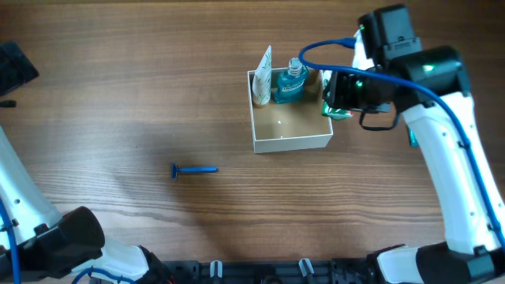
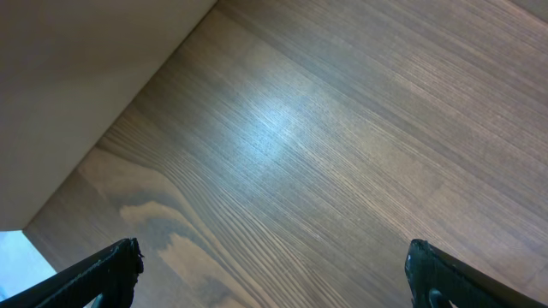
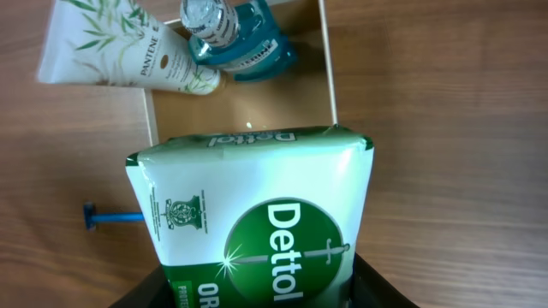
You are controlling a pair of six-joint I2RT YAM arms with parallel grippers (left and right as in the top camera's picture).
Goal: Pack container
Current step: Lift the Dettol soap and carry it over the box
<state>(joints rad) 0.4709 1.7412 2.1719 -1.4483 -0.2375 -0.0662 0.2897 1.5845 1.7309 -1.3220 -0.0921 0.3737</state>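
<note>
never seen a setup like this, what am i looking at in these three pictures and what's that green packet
These are two robot arms at a wooden table, each ending in two jaws for gripping. One picture looks down from a fixed camera above; the other two come from small cameras on each arm's wrist.

From above, you see the container, a shallow white box with a tan inside. A white Pantene tube and a blue bottle already stand at its far side. A blue razor lies alone on the table.

The right gripper hangs by the box's right edge. Its wrist camera shows what it holds: a green and white Dettol packet, filling the lower middle of that picture.

The left gripper holds nothing; its jaws are wide apart over bare wood.
</note>
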